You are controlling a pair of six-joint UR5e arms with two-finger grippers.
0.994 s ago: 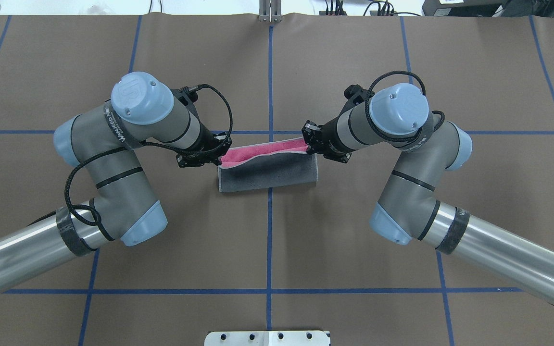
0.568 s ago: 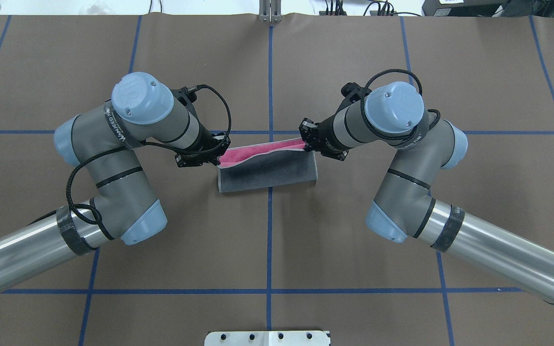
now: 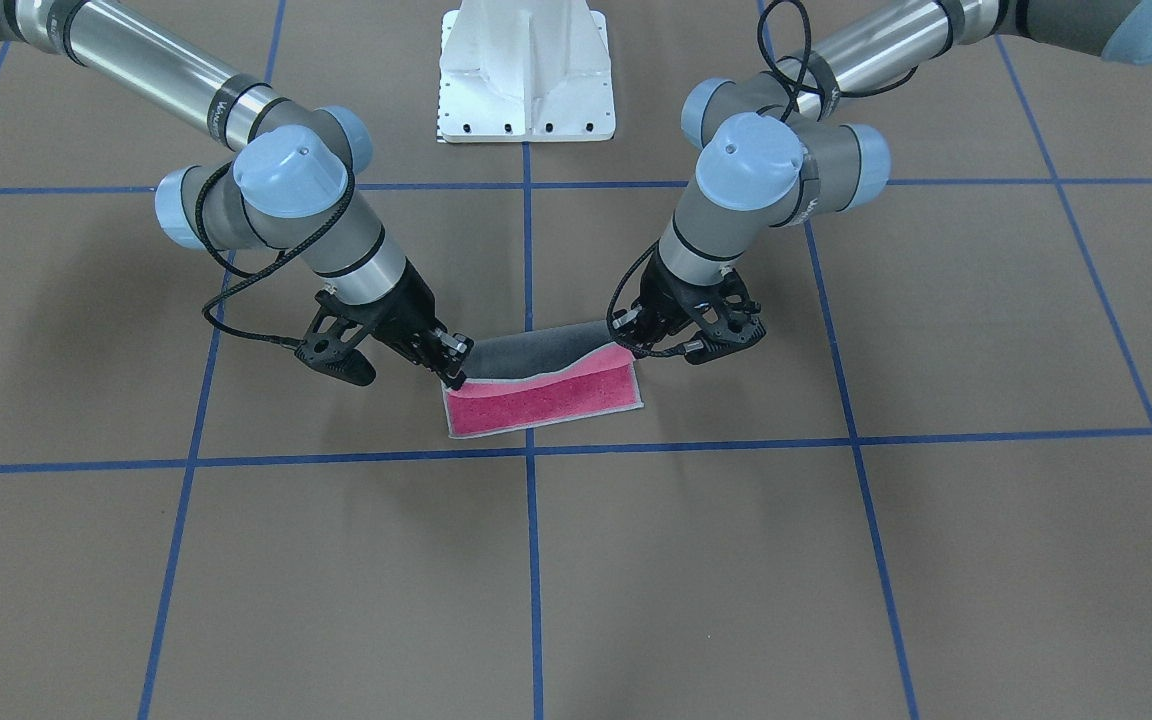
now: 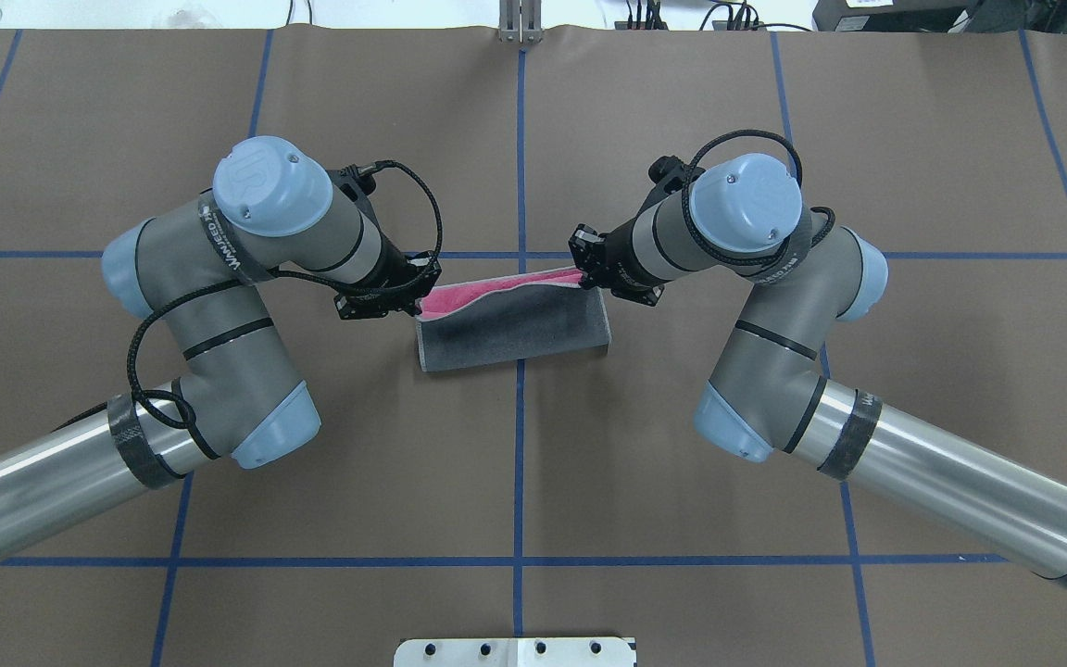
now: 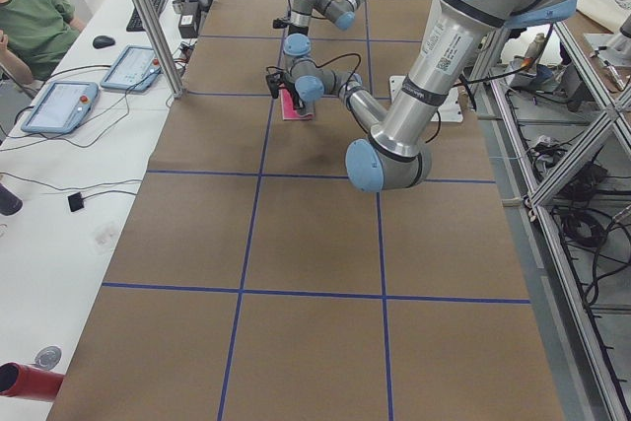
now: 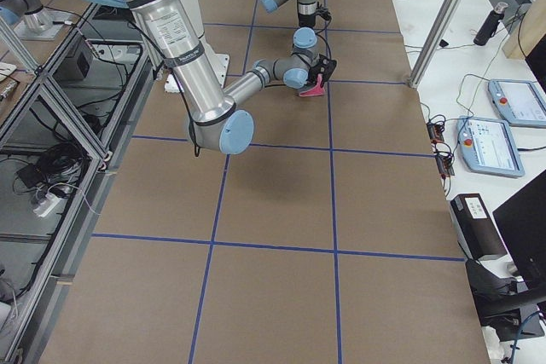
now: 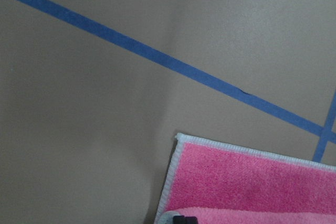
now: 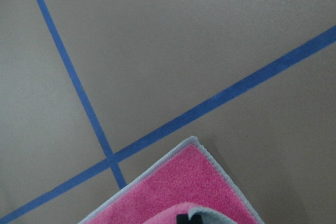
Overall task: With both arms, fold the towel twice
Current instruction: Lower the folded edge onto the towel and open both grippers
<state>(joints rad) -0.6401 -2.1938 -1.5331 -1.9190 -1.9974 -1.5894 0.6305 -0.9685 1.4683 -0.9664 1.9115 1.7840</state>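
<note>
Since a second ago the right arm [image 4: 746,241] has swung in toward the centre line, and the grey flap of the towel [image 4: 515,329] now covers more, leaving a thinner pink strip. From overhead the left arm [image 4: 246,241] hides much of its own tool; the left gripper [image 4: 418,298] is pinched on the flap's left corner. The towel lies half folded on the brown table [image 4: 357,482], astride the centre tape [image 4: 520,445], well apart from the white base [image 4: 515,651]. The right gripper [image 4: 586,269] is clamped on the flap's right corner
</note>
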